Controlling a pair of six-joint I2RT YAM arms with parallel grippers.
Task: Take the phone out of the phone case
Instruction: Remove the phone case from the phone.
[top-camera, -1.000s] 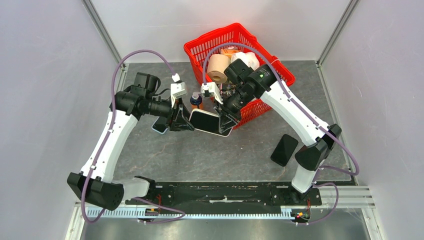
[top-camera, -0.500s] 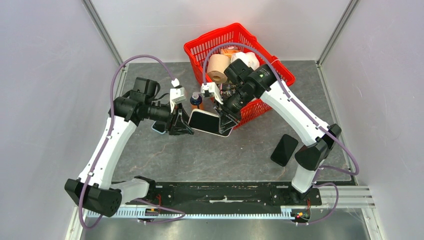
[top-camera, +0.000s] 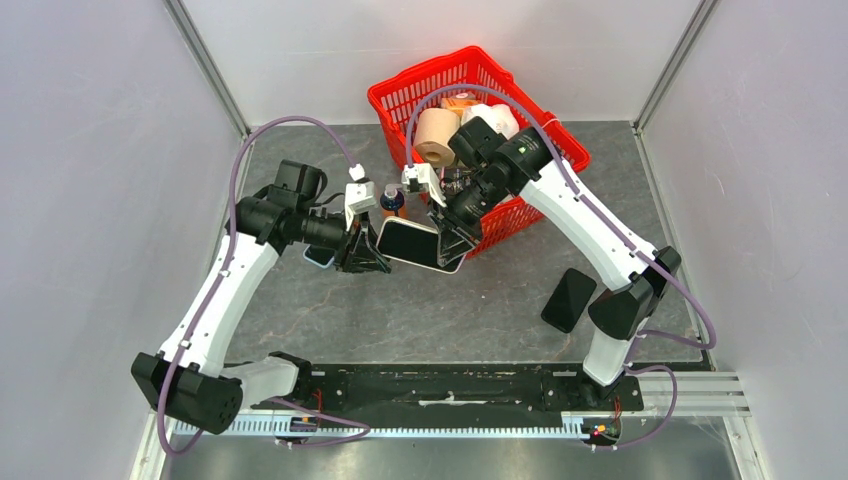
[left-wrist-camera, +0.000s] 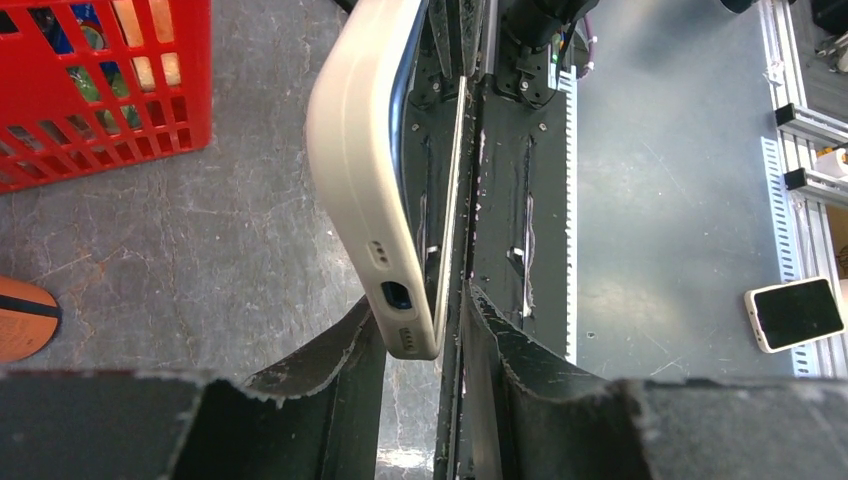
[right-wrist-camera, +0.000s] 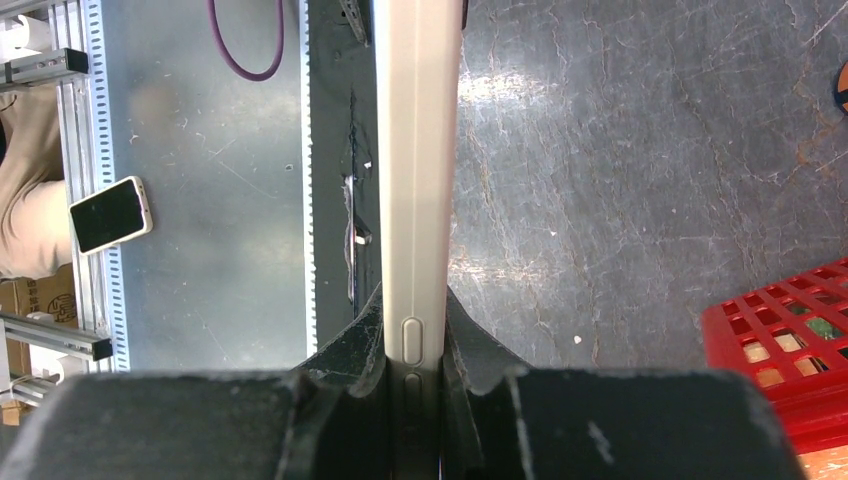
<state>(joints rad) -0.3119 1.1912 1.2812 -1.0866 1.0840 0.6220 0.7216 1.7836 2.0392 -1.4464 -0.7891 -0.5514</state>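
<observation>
Both right fingers (right-wrist-camera: 345, 345) clamp the phone case (right-wrist-camera: 417, 150) edgewise; left fingers (left-wrist-camera: 335, 355) straddle its end, slightly apart.

A dark grey, stone-veined tabletop (top-camera: 420, 300) sits boxed in by plain pale grey walls (top-camera: 90, 150) on three sides, with slim aluminium posts (top-camera: 205, 65) rising at the back corners. A black rail (top-camera: 450, 385) runs along the near edge, a white slotted strip (top-camera: 450, 428) just below it. The light is soft and even
</observation>
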